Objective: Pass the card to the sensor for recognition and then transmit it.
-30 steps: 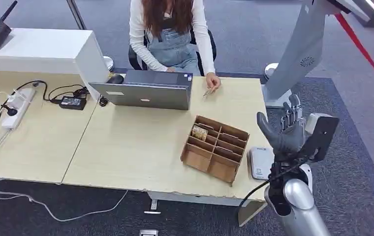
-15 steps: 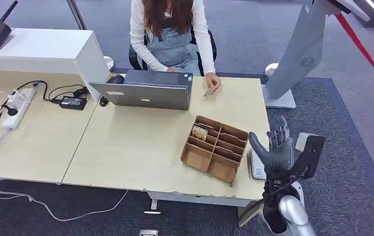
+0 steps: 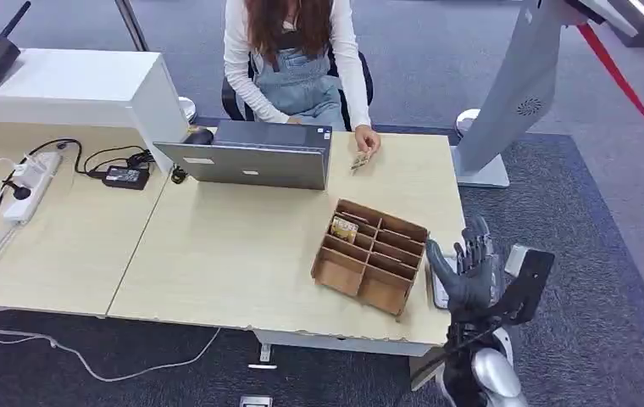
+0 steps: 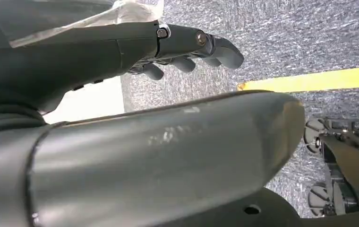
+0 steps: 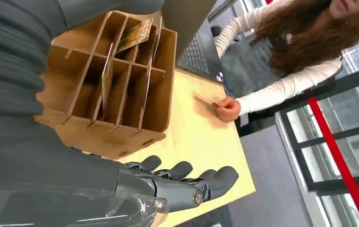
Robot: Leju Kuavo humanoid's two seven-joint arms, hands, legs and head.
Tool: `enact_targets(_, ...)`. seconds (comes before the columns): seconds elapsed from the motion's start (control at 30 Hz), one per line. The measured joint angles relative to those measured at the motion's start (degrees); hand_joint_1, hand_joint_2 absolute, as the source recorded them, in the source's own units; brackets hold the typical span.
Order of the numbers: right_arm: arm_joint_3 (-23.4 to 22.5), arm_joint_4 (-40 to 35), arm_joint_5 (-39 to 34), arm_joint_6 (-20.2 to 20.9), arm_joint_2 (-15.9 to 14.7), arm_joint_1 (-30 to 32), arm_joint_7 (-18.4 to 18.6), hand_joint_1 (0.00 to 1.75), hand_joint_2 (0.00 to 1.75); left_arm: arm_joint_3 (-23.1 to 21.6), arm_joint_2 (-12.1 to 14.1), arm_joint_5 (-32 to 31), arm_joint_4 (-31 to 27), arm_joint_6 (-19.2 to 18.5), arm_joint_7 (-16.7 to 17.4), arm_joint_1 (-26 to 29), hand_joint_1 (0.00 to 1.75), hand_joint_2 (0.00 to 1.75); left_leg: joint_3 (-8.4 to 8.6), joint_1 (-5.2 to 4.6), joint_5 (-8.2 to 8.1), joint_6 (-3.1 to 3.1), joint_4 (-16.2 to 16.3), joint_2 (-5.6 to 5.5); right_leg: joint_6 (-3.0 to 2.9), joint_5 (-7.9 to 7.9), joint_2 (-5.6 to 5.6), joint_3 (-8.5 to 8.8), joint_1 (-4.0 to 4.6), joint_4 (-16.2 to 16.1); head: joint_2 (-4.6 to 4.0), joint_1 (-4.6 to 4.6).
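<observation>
Card (image 3: pixel 345 228) is standing upright in a far-left slot of the cardboard organizer (image 3: pixel 371 256) on the table (image 3: pixel 242 246), prob. thin, stiff, slick, so pinching its exposed top edge looks best, w/ right hand (image 3: pixel 469 273) hovering empty, fingers spread, at organizer's 3 o'clock over the white sensor (image 3: pixel 439 288) by the table edge; left hand (image 4: pixel 187 45) is hanging empty, fingers loosely apart.

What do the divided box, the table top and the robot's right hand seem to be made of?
Box: probably thin plywood or stiff fibreboard, matt brown; flat slotted dividers with tabs show in the right wrist view.
Table: likely pale wood-look laminate, smooth, with faint grain and a chipped front edge.
Right hand: apparently dark grey plastic or rubber, matt; small metal screws sit at the fingers.
</observation>
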Motion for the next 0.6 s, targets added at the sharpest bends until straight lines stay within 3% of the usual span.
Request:
enact_targets(0.17, 0.26, 0.00, 2.85, -2.58, 0.00, 0.28, -0.09, 0.00, 1.75, 0.00, 0.00, 0.17, 0.00, 0.15, -0.02, -0.01, 0.00, 0.00, 0.00, 0.00, 0.00, 0.00, 0.00, 0.00, 0.00, 0.00, 0.00, 0.00, 0.00, 0.00, 0.00, 0.00)
enact_targets(0.33, 1.20, -0.02, 11.35, -7.09, -0.15, 0.21, 1.88, 0.00, 1.75, 0.00, 0.00, 0.28, 0.00, 0.42, -0.04, -0.01, 0.00, 0.00, 0.00, 0.00, 0.00, 0.00, 0.00, 0.00, 0.00, 0.00, 0.00, 0.00, 0.00, 0.00, 0.00, 0.00)
enact_targets(0.43, 1.55, -0.07, 16.70, -7.61, -0.13, 0.21, 3.30, 0.00, 1.75, 0.00, 0.00, 0.35, 0.00, 0.50, -0.04, -0.02, 0.00, 0.00, 0.00, 0.00, 0.00, 0.00, 0.00, 0.00, 0.00, 0.00, 0.00, 0.00, 0.00, 0.00, 0.00, 0.00)
enact_targets(0.6, 1.62, -0.15, 18.30, -7.65, -0.13, 0.22, 4.09, 0.00, 1.75, 0.00, 0.00, 0.37, 0.00, 0.52, -0.04, -0.02, 0.00, 0.00, 0.00, 0.00, 0.00, 0.00, 0.00, 0.00, 0.00, 0.00, 0.00, 0.00, 0.00, 0.00, 0.00, 0.00)
